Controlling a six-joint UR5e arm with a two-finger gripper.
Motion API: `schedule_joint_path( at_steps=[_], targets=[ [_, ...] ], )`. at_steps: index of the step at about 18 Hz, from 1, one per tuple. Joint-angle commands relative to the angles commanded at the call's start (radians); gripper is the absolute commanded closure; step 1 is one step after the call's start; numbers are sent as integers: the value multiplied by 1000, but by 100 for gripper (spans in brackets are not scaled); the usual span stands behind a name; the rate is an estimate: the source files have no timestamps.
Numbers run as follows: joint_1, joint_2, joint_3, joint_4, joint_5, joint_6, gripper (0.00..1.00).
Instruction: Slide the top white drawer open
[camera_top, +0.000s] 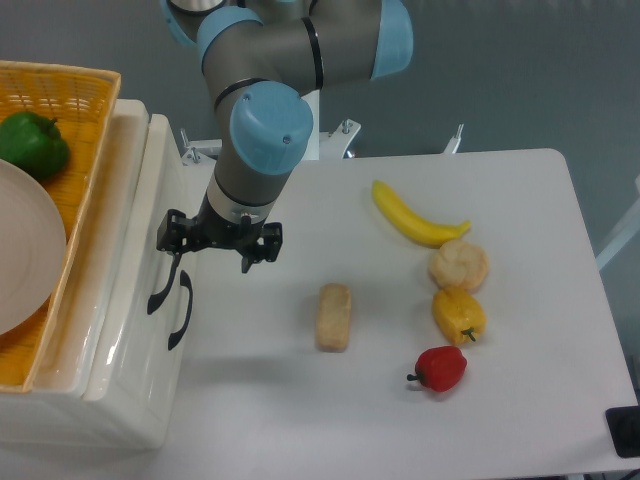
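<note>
The white cabinet stands at the table's left edge, seen from above. The top white drawer shows as the upper strip of the cabinet front, with its black curved handle. The lower drawer's black handle sits just right of it. My gripper hangs just right of the cabinet front, above both handles in the image. Its jaws are spread wide and hold nothing. The left finger reaches toward the upper end of the top handle; I cannot tell whether they touch.
A yellow wicker basket on the cabinet holds a green pepper and a white plate. On the table lie a bread loaf, a banana, a bun, a yellow pepper and a red pepper.
</note>
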Motion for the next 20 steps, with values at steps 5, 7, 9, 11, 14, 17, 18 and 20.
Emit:
schedule_joint_path(
  at_steps=[5, 7, 9, 11, 14, 17, 18, 20],
  targets=[
    [-2, -3, 0, 2, 0, 0, 0],
    [-5, -6, 0, 3, 2, 0, 0],
    [-5, -6, 0, 5, 2, 0, 0],
    [-6, -8, 0, 5, 2, 0, 0],
    [-8, -14, 0, 5, 2, 0, 0],
    [-11, -20, -2, 6, 2, 0, 0],
    [-15, -21, -3, 6, 3, 0, 0],
    [-18, -21, -3, 6, 3, 0, 0]
  ],
)
